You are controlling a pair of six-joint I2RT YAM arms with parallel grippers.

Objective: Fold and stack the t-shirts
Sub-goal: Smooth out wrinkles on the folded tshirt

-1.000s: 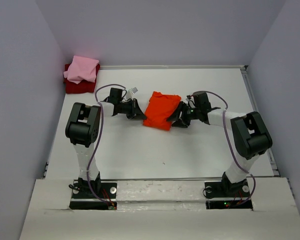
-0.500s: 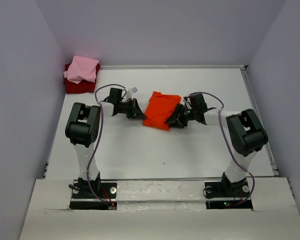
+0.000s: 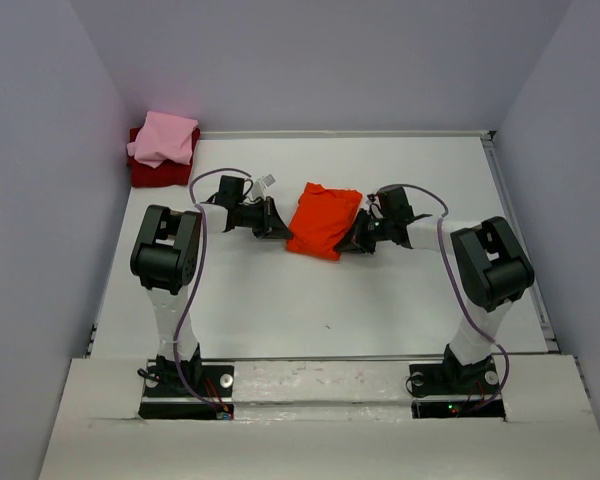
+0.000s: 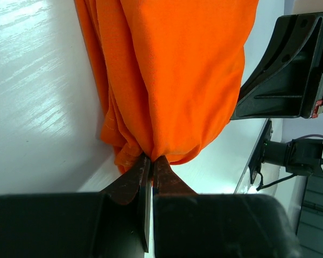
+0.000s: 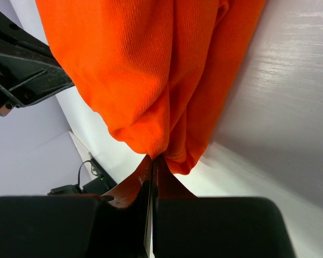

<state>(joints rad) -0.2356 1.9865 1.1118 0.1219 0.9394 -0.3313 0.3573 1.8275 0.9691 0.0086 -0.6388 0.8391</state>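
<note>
Now left gripper [image 4: 151, 158], right gripper [image 5: 152, 158] — both clamped on orange-red t-shirt [image 3: 323, 220].

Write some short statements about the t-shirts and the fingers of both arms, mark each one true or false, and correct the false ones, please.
1. The left fingers and the right fingers are both closed on the orange t-shirt. True.
2. The pink t-shirt lies under the dark red t-shirt. False: the pink one lies on top of the dark red one.
3. The orange t-shirt is already on the stack in the corner. False: it is in the middle of the table, apart from the stack.
4. The two arms hold the orange t-shirt at opposite edges. True.
</note>
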